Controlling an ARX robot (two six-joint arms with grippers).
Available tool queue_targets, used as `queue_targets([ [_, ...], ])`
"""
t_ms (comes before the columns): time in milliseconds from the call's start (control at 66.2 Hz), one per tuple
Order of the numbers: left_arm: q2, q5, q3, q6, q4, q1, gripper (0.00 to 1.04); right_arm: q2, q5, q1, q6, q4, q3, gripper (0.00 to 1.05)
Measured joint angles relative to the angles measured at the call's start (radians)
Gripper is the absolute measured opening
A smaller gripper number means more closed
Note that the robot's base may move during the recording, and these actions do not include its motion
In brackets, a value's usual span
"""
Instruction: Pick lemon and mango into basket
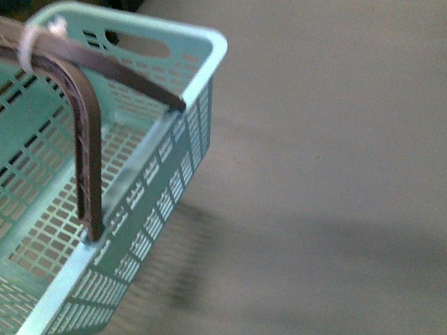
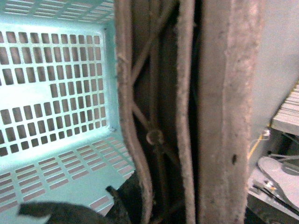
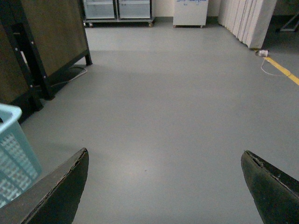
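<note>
Teal basket (image 1: 170, 187) sits left over grey floor (image 1: 345, 144), its visible part empty, lemon and mango in no view (find the fruit first, then come down from above); right fingers (image 3: 60, 186) spread wide, holding nothing; left fingers (image 2: 70, 214) close by the brown handle (image 2: 159, 116), grip cannot be told.

The front view looks steeply down on the basket (image 1: 142, 208) at frame left, floor (image 1: 343, 181) at right. The left wrist view sits hard against the handle (image 2: 224, 116), facing inside the basket; the right wrist view looks level across the floor, basket at lower left.
</note>
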Motion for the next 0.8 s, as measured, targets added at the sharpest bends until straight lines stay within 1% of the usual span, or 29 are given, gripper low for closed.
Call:
queue_targets([
  [151,-0.221,-0.001,0.02,-0.02,-0.149,0.016,0.15,0.0,0.0,0.0,0.0,0.0,0.0,0.96],
  [332,-0.387,-0.029,0.063,-0.056,-0.334,0.021,0.15,0.0,0.0,0.0,0.0,0.0,0.0,0.96],
  [378,-0.412,-0.032,0.069,-0.058,-0.358,0.021,0.15,0.0,0.0,0.0,0.0,0.0,0.0,0.96],
  [801,-0.431,-0.038,0.079,-0.063,-0.366,0.022,0.14,0.0,0.0,0.0,0.0,0.0,0.0,0.96],
])
